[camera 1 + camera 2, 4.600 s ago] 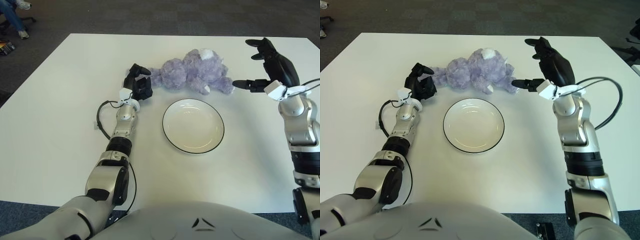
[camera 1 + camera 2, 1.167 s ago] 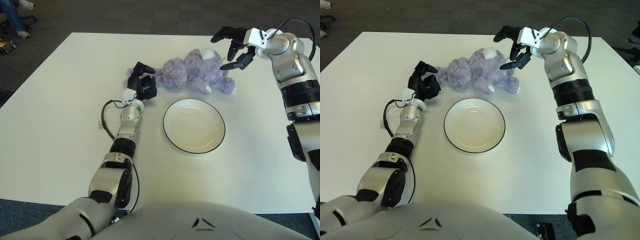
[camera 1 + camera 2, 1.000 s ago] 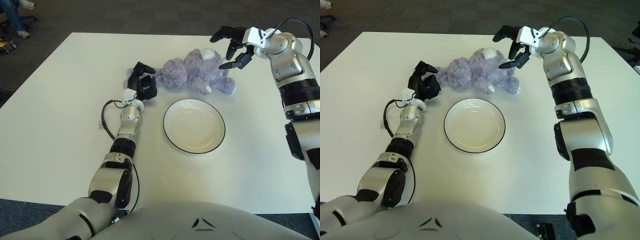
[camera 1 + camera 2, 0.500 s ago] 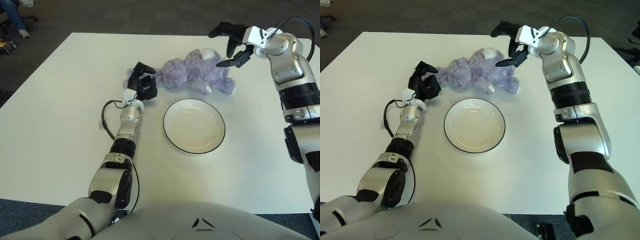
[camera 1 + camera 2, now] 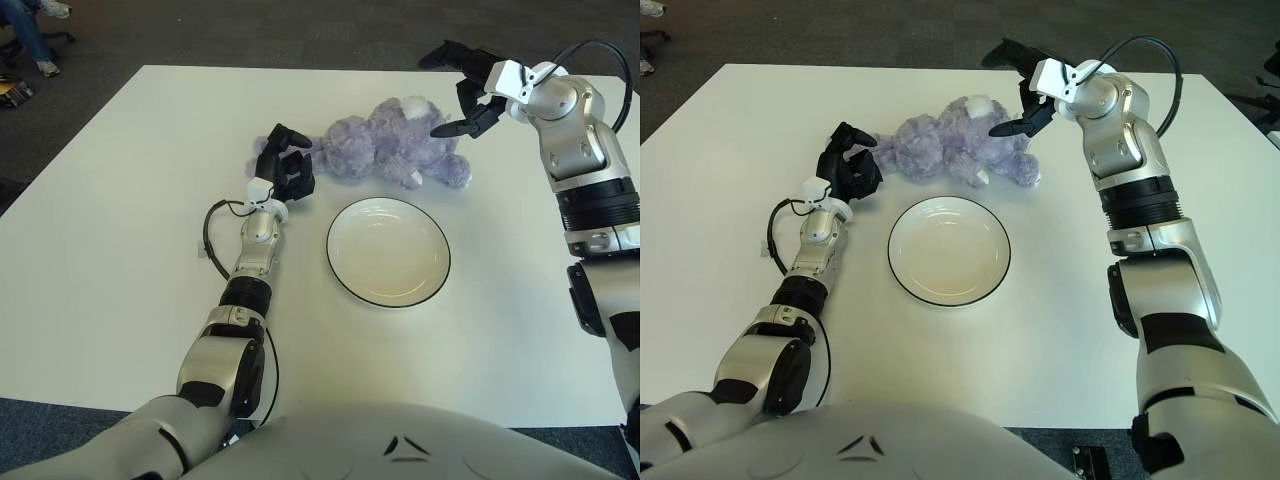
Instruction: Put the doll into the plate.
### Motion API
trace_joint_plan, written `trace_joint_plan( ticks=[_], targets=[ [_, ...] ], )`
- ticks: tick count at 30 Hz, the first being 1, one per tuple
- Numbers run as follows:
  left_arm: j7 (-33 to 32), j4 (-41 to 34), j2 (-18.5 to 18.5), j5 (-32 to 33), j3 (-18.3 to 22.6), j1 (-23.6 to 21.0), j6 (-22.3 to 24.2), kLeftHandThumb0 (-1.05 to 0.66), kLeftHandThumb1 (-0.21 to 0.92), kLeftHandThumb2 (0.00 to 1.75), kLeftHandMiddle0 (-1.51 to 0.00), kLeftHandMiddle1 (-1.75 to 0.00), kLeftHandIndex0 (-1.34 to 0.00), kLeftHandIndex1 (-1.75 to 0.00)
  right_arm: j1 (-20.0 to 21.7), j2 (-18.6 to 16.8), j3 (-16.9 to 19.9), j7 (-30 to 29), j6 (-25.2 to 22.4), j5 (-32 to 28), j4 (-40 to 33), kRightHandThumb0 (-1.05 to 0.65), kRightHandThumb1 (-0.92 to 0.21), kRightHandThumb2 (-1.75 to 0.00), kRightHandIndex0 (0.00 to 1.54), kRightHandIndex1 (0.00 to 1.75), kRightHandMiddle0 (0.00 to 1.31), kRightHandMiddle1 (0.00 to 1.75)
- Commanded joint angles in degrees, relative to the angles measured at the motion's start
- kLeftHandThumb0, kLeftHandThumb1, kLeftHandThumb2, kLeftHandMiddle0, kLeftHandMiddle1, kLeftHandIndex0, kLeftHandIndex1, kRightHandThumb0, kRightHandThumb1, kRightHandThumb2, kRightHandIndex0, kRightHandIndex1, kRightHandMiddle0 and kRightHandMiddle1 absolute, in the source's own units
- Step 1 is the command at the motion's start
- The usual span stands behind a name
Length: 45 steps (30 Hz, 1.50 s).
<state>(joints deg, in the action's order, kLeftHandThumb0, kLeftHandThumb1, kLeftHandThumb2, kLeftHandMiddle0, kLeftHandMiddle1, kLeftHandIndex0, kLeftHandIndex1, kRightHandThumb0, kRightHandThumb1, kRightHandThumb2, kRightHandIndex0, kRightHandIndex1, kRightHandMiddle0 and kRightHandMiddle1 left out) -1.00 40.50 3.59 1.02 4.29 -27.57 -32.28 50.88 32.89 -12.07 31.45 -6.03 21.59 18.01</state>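
the white surface fills the frame. the doll lies upper centre, above the empty plate; soft and light, best gripped mid-body. right hand hovers with fingers spread; left hand curled beside it.

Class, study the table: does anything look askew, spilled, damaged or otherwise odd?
Nothing stands out. The purple plush doll lies on its side beyond the empty white plate, not yet in it. The left hand is at its left end; the right hand hovers open over its right end.
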Motion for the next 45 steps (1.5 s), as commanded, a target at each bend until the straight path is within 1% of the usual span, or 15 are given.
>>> trace_joint_plan(
  ticks=[1, 6, 12, 20, 21, 24, 26, 28, 30, 34, 38, 40, 42, 43, 45],
  targets=[
    [-0.6, 2.0, 0.8, 0.4, 0.2, 3.2, -0.1, -0.4, 0.59, 0.97, -0.99, -1.75, -0.4, -1.75, -1.2, 0.0, 1.1, -1.8, -0.2, 0.3, -1.9, -0.78, -0.49, -0.59, 1.06, 1.75, 0.0, 0.55],
    [-0.9, 2.1, 0.8, 0.1, 0.1, 3.2, -0.1, -0.4, 0.58, 0.98, -0.99, -1.75, -0.41, -1.75, -2.8, -0.4, 1.3, -4.4, -0.8, 1.0, -4.1, -0.77, -0.51, -0.57, 1.11, 1.75, 0.0, 0.62],
    [-1.0, 2.0, 0.8, 0.0, 0.1, 3.2, -0.1, -0.4, 0.57, 0.99, -1.0, -1.75, -0.41, -1.75, -2.8, -0.5, 0.1, -5.6, -0.7, 2.6, -4.6, -0.76, -0.51, -0.56, 1.13, 1.75, 0.0, 0.66],
    [-1.0, 1.6, 1.1, 0.0, 0.0, 3.4, 0.1, -0.41, 0.57, 1.0, -1.0, -1.75, -0.42, -1.75, -1.2, -0.1, -2.5, -5.8, 2.3, 5.6, -1.3, -0.73, -0.48, -0.57, 1.08, 1.75, 0.0, 0.65],
    [-1.0, 1.6, 1.1, 0.0, 0.0, 3.4, 0.1, -0.41, 0.56, 1.0, -1.0, -1.75, -0.42, -1.75, -0.8, -0.1, -3.0, -6.0, 3.1, 6.1, -0.4, -0.72, -0.48, -0.57, 0.95, 1.75, 0.0, 0.64],
    [-1.1, 1.4, 1.2, -0.1, -0.1, 3.6, 0.2, -0.41, 0.56, 1.0, -1.0, -1.75, -0.42, -1.75, -0.2, -0.1, -3.9, -6.2, 4.7, 6.9, 1.5, -0.72, -0.48, -0.58, 0.71, 1.75, 0.0, 0.61],
    [-1.3, 1.3, 1.2, -0.2, -0.2, 3.6, 0.1, -0.41, 0.56, 1.0, -1.0, -1.75, -0.42, -1.75, 0.8, 0.2, -5.0, -5.5, 5.5, 8.0, 3.1, -0.73, -0.48, -0.58, 0.63, 1.75, 0.0, 0.6],
    [-1.4, 1.2, 1.3, -0.4, -0.2, 3.7, 0.1, -0.41, 0.56, 1.01, -0.99, -1.75, -0.42, -1.75, 2.1, 0.2, -6.3, -4.8, 6.1, 9.3, 5.2, -0.76, -0.5, -0.57, 0.4, 1.75, 0.0, 0.57],
    [-1.5, 1.1, 1.4, -0.5, -0.3, 3.8, 0.1, -0.41, 0.56, 1.0, -0.99, -1.75, -0.42, -1.75, 3.5, 0.0, -7.4, -4.0, 6.5, 10.2, 7.2, -0.76, -0.5, -0.57, 0.32, 1.75, 0.0, 0.56],
    [-1.8, 0.8, 1.5, -0.7, -0.5, 4.0, 0.3, -0.41, 0.56, 1.0, -1.01, -1.75, -0.42, -1.75, 4.9, -0.1, -8.2, -2.5, 7.0, 10.5, 9.4, -0.76, -0.5, -0.58, 0.27, 1.75, 0.0, 0.54],
    [-2.0, 0.6, 1.6, -0.8, -0.5, 4.1, 0.5, -0.41, 0.56, 1.0, -1.03, -1.75, -0.42, -1.75, 5.9, -0.1, -8.6, -1.3, 7.2, 10.5, 10.7, -0.76, -0.49, -0.59, 0.31, 1.75, 0.0, 0.52],
    [-2.2, 0.5, 1.6, -0.9, -0.6, 4.1, 0.6, -0.41, 0.57, 1.0, -1.05, -1.75, -0.42, -1.75, 6.2, -0.3, -8.8, -2.1, 7.3, 11.0, 11.3, -0.77, -0.51, -0.6, 0.29, 1.69, 0.0, 0.51],
    [-2.4, 0.4, 1.6, -1.0, -0.6, 4.1, 0.7, -0.41, 0.57, 1.0, -1.06, -1.75, -0.42, -1.75, 6.1, -0.4, -8.7, -3.6, 7.4, 11.5, 11.7, -0.79, -0.53, -0.59, 0.27, 1.55, 0.0, 0.5],
    [-2.5, 0.3, 1.7, -1.0, -0.7, 4.2, 0.8, -0.41, 0.57, 1.0, -1.06, -1.75, -0.42, -1.75, 5.8, -0.4, -8.6, -4.2, 7.5, 11.7, 11.6, -0.81, -0.56, -0.57, 0.2, 1.43, 0.0, 0.5],
    [-2.6, 0.2, 1.7, -1.0, -0.7, 4.2, 0.8, -0.41, 0.57, 1.0, -1.06, -1.75, -0.42, -1.75, 4.6, -0.2, -8.0, -6.4, 7.6, 12.2, 10.6, -0.83, -0.59, -0.55, 0.13, 1.24, 0.0, 0.51]
  ],
)
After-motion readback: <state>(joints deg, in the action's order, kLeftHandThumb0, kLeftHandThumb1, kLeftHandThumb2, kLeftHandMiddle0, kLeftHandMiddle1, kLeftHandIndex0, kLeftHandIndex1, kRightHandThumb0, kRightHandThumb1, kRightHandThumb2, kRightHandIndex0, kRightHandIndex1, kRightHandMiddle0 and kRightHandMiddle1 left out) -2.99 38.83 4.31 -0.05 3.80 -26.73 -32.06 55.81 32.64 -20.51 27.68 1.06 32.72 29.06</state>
